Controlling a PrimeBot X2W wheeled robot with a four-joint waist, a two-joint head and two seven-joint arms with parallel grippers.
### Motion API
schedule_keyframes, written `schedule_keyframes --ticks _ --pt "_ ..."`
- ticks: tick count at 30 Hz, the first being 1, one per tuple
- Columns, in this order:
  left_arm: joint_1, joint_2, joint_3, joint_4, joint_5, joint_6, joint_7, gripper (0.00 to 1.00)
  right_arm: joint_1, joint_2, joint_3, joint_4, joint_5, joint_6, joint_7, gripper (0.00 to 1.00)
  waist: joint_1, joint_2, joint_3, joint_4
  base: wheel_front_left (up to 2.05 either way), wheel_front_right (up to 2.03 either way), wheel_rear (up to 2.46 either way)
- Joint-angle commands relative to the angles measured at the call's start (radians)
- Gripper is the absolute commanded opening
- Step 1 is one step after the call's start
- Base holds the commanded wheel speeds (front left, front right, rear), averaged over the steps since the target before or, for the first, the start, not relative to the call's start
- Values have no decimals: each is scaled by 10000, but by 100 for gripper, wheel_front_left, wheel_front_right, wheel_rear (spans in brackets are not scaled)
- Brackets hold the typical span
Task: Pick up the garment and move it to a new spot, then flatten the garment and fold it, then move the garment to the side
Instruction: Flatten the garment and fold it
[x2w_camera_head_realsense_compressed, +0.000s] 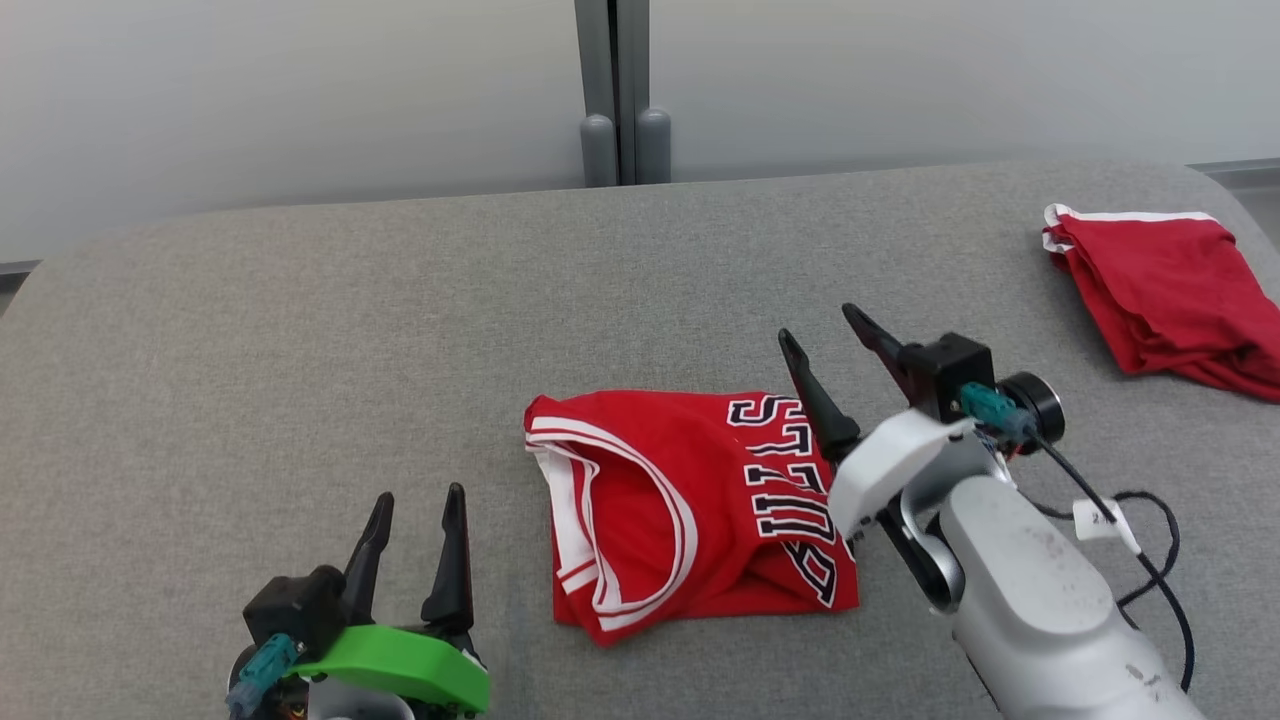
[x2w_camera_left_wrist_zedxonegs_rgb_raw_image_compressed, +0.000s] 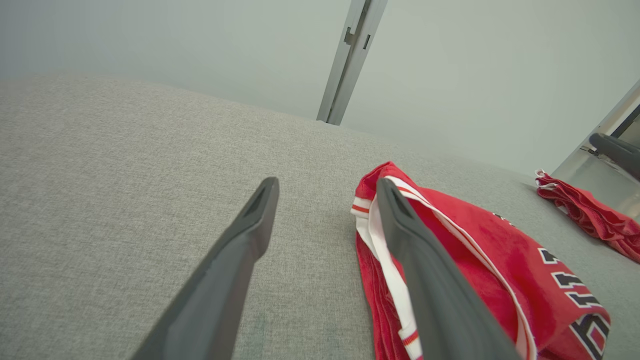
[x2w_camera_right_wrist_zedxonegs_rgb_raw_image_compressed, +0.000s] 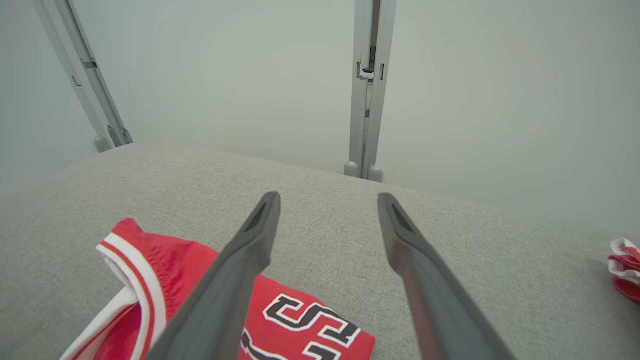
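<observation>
One folded garment (x2w_camera_head_realsense_compressed: 690, 510), red with white-and-red striped trim and dark white-outlined lettering, flat on the grey fabric table (x2w_camera_head_realsense_compressed: 300, 330), towards the near edge and roughly midway across. Trimmed opening to the left, lettering along the right side.

At its right edge, by the lettering: right gripper (x2w_camera_head_realsense_compressed: 820, 322), fingers spread wide and holding nothing, tips past the far edge of the cloth and over bare table. Same spread in the right wrist view (x2w_camera_right_wrist_zedxonegs_rgb_raw_image_compressed: 328, 195), with the garment (x2w_camera_right_wrist_zedxonegs_rgb_raw_image_compressed: 170, 260) low and to the left beneath the fingers.

Left of the garment and apart from it, near the front edge: left gripper (x2w_camera_head_realsense_compressed: 420, 492), likewise wide apart and empty, pointing away over the table. Seen along its own fingers (x2w_camera_left_wrist_zedxonegs_rgb_raw_image_compressed: 326, 182), one lined up with the striped edge of the garment (x2w_camera_left_wrist_zedxonegs_rgb_raw_image_compressed: 480, 250), the other over bare fabric.

Well apart at the far right end of the table: crumpled red bundle (x2w_camera_head_realsense_compressed: 1170, 300) with white trim. Behind all, pale wall (x2w_camera_head_realsense_compressed: 300, 100) and grey post (x2w_camera_head_realsense_compressed: 620, 90).
</observation>
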Motion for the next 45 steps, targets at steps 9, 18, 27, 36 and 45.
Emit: schedule_keyframes --ticks 9,18,27,36,45 --pt "373 27 9 -122 -211 79 -31 100 2855 45 -173 -1796 -1199 -2 -49 0 0 -1 64 141 0 0 0" --pt "110 26 43 -147 -168 72 -31 100 2928 43 632 -1373 -1398 -4 -50 0 0 -1 381 542 0 0 0" --pt "-101 26 -14 -123 -226 80 -31 100 2118 41 2135 241 -679 -4 25 0 0 -1 739 1179 0 0 0" --pt "-232 25 -22 -154 -307 100 -31 100 1289 39 3888 493 559 -4 67 0 0 -1 959 1636 0 0 0" --pt "-306 26 -67 -165 -342 107 -31 100 883 37 5515 517 1372 -4 418 0 0 -1 1100 1869 0 0 0"
